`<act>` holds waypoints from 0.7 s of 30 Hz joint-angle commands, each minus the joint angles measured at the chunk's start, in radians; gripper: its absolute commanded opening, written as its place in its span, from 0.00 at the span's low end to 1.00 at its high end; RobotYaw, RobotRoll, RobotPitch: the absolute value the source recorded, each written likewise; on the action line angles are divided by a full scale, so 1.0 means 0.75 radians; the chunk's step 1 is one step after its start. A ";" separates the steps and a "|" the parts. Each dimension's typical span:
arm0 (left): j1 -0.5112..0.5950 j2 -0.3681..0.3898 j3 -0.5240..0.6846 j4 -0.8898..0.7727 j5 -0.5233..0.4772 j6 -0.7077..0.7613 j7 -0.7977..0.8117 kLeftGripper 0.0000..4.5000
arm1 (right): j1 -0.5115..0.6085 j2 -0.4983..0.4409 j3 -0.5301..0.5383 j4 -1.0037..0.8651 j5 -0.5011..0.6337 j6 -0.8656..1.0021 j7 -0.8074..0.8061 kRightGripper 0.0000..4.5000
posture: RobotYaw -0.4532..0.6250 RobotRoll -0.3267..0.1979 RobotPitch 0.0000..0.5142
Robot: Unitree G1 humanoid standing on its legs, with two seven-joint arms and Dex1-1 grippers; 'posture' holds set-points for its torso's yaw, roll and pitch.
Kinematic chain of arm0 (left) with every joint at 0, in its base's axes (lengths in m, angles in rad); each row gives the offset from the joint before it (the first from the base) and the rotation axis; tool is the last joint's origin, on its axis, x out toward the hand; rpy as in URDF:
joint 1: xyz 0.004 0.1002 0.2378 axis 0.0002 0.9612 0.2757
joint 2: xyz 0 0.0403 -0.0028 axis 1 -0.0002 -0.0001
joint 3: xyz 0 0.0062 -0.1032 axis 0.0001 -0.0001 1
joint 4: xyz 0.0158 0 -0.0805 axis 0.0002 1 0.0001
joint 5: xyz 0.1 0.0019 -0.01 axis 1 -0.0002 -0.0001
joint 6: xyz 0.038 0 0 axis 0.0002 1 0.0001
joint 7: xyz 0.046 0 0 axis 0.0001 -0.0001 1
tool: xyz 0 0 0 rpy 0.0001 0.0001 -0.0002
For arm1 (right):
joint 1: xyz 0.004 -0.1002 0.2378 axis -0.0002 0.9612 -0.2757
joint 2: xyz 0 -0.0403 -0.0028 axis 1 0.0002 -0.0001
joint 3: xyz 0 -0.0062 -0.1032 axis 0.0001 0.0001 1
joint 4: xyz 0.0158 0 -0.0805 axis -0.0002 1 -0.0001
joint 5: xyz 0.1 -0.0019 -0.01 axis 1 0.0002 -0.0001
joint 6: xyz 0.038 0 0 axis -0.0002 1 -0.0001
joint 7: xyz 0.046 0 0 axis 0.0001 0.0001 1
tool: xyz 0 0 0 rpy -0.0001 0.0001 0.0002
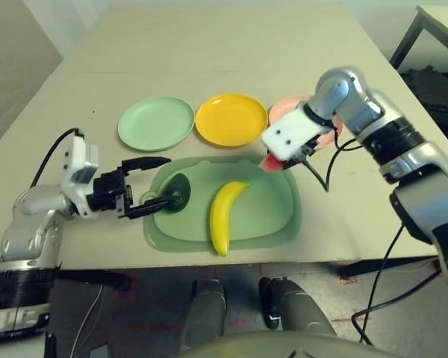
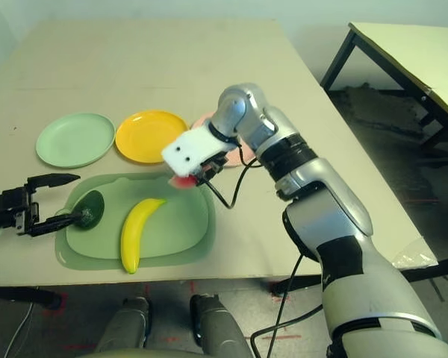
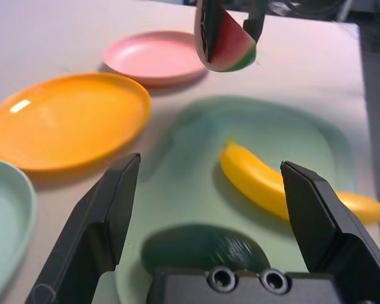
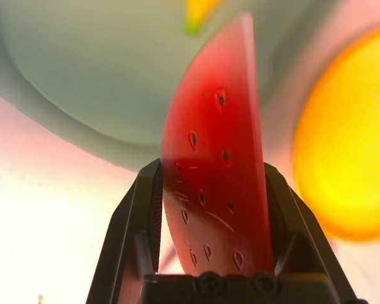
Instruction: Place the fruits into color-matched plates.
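Carrying watermelon wedge (image 4: 218, 158), right gripper (image 4: 214, 190) clamped across its sides, above mat's (image 1: 158, 237) far right corner; likely bound for pink plate (image 3: 155, 57). Left gripper (image 3: 209, 164) spread wide above avocado (image 1: 178, 192) at mat's left edge, presumably for pickup. Banana (image 1: 222, 216) overlaps near edge.

With the green mat (image 1: 272, 224) as the clock and twelve away from the robot, the plate (image 1: 157, 123) at eleven is mint green, the plate (image 1: 231, 119) at twelve orange-yellow, the plate (image 1: 282, 107) at one to two pale pink. The banana (image 1: 220, 216) is yellow with green tips; the avocado (image 1: 179, 192) at nine, dark green; the watermelon wedge (image 4: 215, 152), red, dark seed-speckled, green-rinded.
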 commanded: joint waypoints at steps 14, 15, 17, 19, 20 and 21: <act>-0.055 0.082 0.059 -0.045 0.056 0.169 0.260 1.00 | -0.070 0.067 0.011 0.633 -0.422 0.074 -0.822 0.47 | 0.55 0.62 0.31; -0.055 0.085 0.060 -0.048 0.061 0.173 0.273 1.00 | -0.062 0.070 0.007 0.639 -0.432 0.088 -0.848 0.47 | 0.55 0.62 0.31; -0.049 0.090 0.062 -0.055 0.063 0.176 0.283 1.00 | -0.050 0.074 0.003 0.647 -0.449 0.107 -0.875 0.47 | 0.56 0.62 0.31; -0.040 0.095 0.066 -0.066 0.060 0.180 0.287 1.00 | -0.038 0.076 0.002 0.652 -0.464 0.123 -0.893 0.47 | 0.56 0.62 0.31; -0.035 0.098 0.070 -0.071 0.059 0.180 0.289 1.00 | -0.033 0.077 0.001 0.654 -0.471 0.129 -0.898 0.47 | 0.57 0.62 0.31; -0.030 0.100 0.073 -0.073 0.058 0.180 0.290 1.00 | -0.028 0.078 0.002 0.655 -0.478 0.130 -0.905 0.47 | 0.57 0.62 0.31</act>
